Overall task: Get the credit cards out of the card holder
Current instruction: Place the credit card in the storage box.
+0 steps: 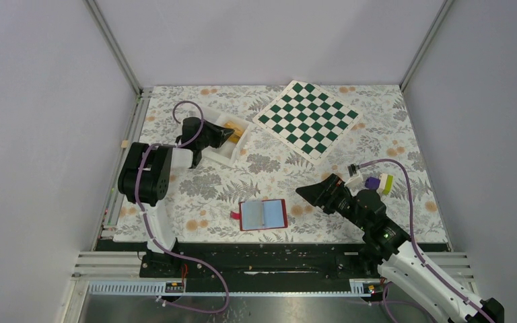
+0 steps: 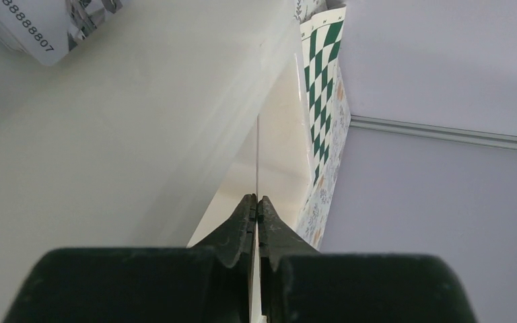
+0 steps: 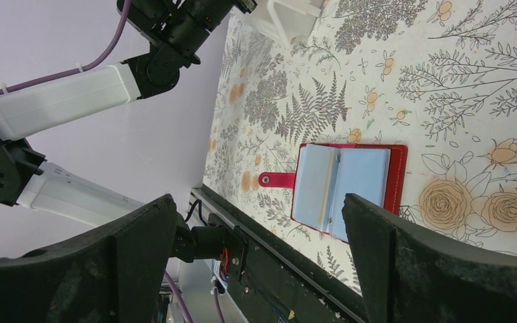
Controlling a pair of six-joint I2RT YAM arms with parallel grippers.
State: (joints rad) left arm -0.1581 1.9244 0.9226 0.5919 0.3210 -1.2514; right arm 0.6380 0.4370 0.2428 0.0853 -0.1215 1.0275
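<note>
The left gripper [image 1: 227,136] pinches a card [image 2: 257,155] over the tray [image 1: 217,156] at ten o'clock, probably to drop it there. The wallet [image 1: 263,214] lies open at six o'clock, the right gripper [image 1: 304,191] spread wide nearby.

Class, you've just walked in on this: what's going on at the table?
The left end effector is shut on a thin card, seen edge-on, over the white tray at the back left, where orange-yellow cards lie. The red card holder lies open on the table near the front, its pale blue inside showing. The right end effector hangs open just to its right, touching nothing.
</note>
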